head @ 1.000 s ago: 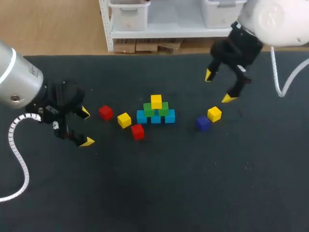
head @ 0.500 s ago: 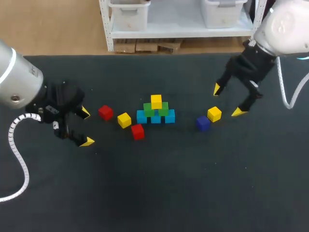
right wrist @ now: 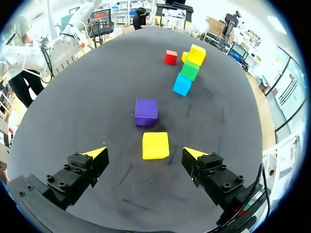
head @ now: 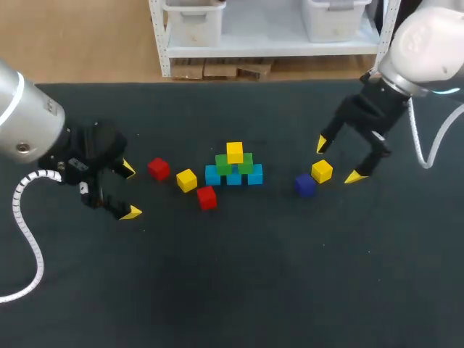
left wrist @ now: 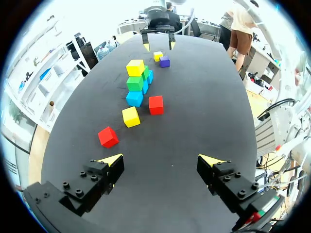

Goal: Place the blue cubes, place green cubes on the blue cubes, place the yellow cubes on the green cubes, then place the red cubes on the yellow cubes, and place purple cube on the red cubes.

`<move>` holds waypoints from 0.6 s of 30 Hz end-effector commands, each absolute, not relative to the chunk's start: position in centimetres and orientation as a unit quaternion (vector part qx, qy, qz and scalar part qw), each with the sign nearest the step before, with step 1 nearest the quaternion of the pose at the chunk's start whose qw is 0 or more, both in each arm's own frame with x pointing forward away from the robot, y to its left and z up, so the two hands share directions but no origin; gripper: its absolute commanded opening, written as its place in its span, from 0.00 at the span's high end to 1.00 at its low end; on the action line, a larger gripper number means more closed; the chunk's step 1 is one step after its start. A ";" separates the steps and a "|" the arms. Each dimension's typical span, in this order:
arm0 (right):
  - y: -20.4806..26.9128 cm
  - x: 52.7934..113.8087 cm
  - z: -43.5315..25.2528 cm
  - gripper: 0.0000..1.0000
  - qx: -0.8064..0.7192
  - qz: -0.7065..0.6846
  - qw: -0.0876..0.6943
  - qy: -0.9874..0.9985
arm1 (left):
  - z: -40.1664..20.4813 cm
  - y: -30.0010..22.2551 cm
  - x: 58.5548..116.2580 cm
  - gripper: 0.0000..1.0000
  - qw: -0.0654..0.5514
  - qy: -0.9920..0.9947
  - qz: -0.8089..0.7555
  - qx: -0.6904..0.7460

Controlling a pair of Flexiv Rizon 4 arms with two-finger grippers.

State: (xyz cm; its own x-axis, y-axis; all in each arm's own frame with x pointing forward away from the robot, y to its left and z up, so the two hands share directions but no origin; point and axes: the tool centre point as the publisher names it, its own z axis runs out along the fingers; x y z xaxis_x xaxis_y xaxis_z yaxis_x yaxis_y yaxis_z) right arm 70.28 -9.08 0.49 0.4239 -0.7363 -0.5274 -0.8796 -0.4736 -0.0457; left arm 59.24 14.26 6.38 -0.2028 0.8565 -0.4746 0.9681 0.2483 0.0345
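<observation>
right end effector [head: 338,159] open with the loose yellow cube [head: 322,171] between its tips, purple cube [head: 304,185] just beside that, left end effector [head: 129,191] open near a red cube [head: 159,169], blue-green-yellow stack [head: 234,165] mid-table [head: 290,290].

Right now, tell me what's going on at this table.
A cube pyramid is partly built: blue cubes at the base, green cubes on them, and a top yellow cube. The right gripper hovers open at a loose yellow cube beside the purple cube, not gripping it. The left gripper is open and empty, near the red cubes and a third yellow cube.
</observation>
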 end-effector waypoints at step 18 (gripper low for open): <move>-7.9 71.3 -0.3 0.51 -0.836 0.235 0.149 0.472 | 6.3 14.4 59.2 0.00 0.206 0.762 -0.139 0.598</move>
State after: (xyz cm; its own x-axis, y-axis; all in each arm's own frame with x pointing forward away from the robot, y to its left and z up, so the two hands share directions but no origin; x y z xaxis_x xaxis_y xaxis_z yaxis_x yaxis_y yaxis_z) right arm 71.14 -8.00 -0.29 0.4430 -0.7215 -0.5321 -0.8618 -0.5064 -0.0309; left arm 59.24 14.26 6.38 -0.2028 0.8565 -0.4746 0.9681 0.2483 0.0345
